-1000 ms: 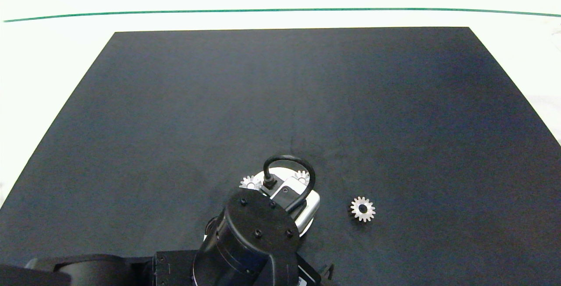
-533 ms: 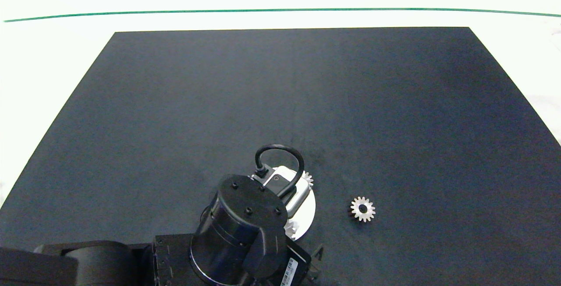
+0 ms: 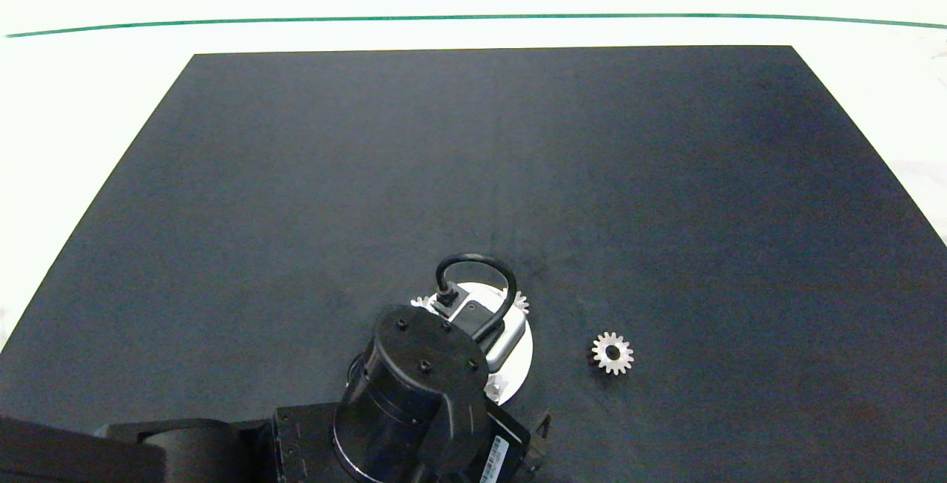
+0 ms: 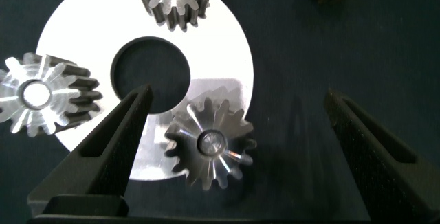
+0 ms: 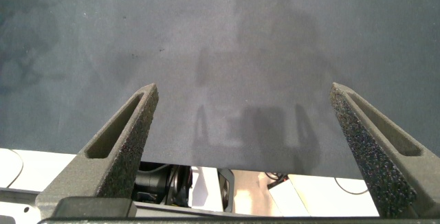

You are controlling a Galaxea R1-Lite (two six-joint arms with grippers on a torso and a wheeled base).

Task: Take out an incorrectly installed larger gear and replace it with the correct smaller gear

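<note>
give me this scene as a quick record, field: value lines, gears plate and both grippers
surface: black mat on a white table
plate: white round disc with a centre hole, lying on the mat
gears on plate: three silver metal spur gears around the hole
loose gear: silver spur gear with dark centre hole, on the mat beside the plate
left gripper: open, above the plate, fingers either side of the nearest gear, not touching it
right gripper: open, over bare mat, away from the gears
</note>
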